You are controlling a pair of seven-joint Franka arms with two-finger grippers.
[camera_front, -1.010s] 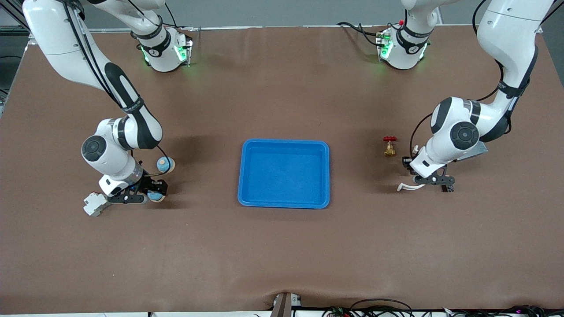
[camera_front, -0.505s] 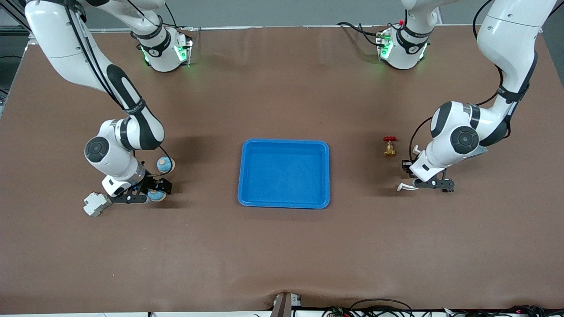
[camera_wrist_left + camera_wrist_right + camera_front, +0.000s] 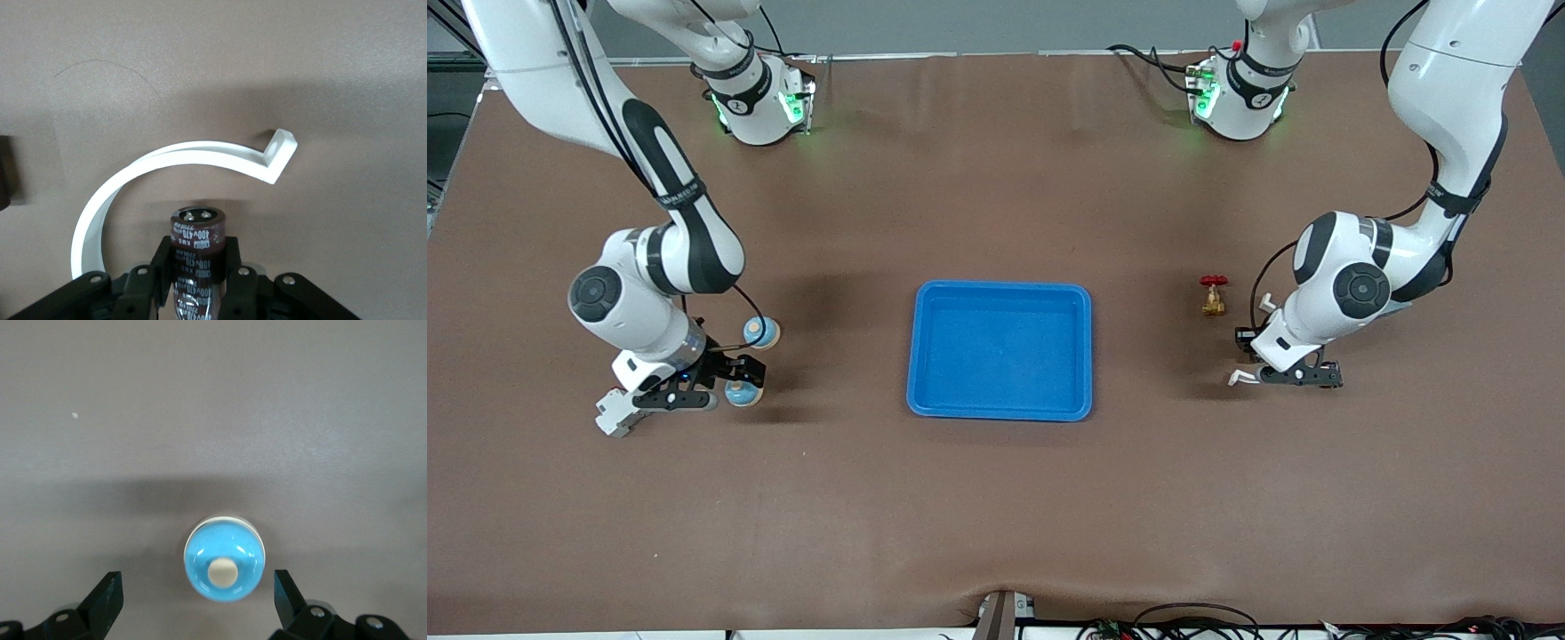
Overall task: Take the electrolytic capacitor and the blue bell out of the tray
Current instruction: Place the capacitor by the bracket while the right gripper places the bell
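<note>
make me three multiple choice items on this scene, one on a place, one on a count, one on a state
1. Where is the red-handled valve?
A. in the tray
B. on the table between the blue tray and the left arm
C. in the right gripper

2. How many blue bells show in the front view?
A. one
B. two
C. four

3. What is the left gripper doing?
A. holding the capacitor
B. open over the tray
C. holding a bell

Answers: 1 B, it stands on bare table; 2 B, bells and; 3 A, fingers clamp it.

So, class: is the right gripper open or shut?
Open. The right gripper has its fingers spread wide, apart from the blue bell between them.
</note>
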